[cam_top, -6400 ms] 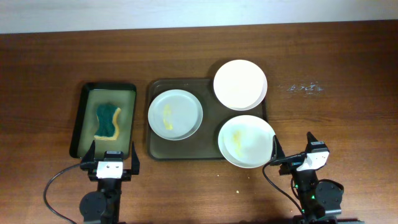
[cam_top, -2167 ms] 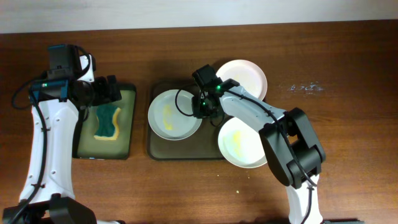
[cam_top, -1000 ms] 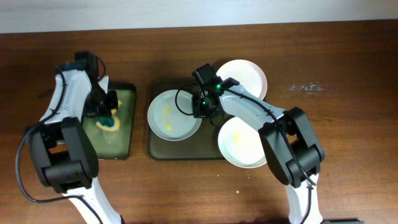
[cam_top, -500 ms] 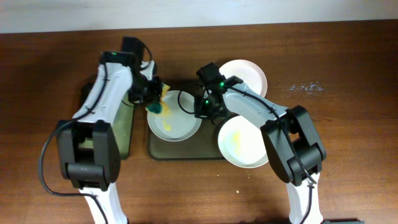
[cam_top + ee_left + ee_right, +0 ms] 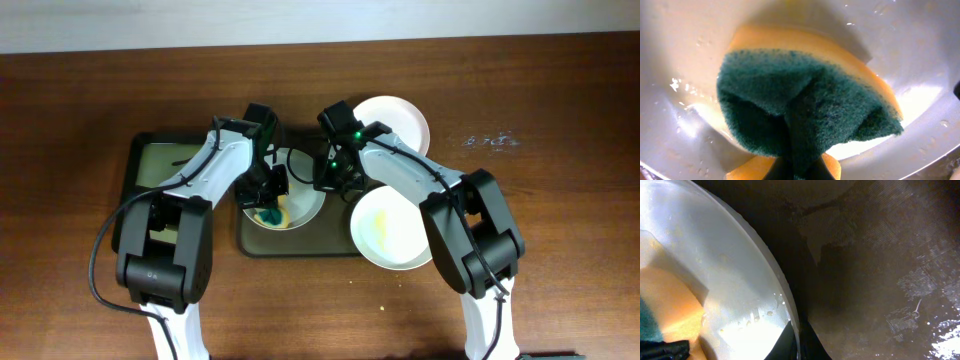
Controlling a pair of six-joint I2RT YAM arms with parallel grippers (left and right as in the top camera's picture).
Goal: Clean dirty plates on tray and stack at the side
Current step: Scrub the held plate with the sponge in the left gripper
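Three white plates show from overhead. The left plate (image 5: 300,195) lies on the dark olive tray (image 5: 300,243). My left gripper (image 5: 268,198) is shut on a green-and-yellow sponge (image 5: 805,115) and presses it onto this plate's wet face (image 5: 685,60). My right gripper (image 5: 328,178) is shut on the same plate's right rim (image 5: 747,275), one finger on each side of it. A second plate (image 5: 395,228), smeared yellow, overhangs the tray's front right corner. The third plate (image 5: 392,125) sits at the tray's back right and looks clean.
A smaller black-rimmed tray (image 5: 165,165) with a greenish wet inside stands left of the big tray. The left arm crosses over the big tray's left half, the right arm over its right half. Bare brown tabletop (image 5: 540,200) lies to the right and in front.
My left gripper has carried the sponge right, from the small tray to the left plate, and down onto its face. The right gripper has moved from the front right to the left plate and shut on the plate's rim.
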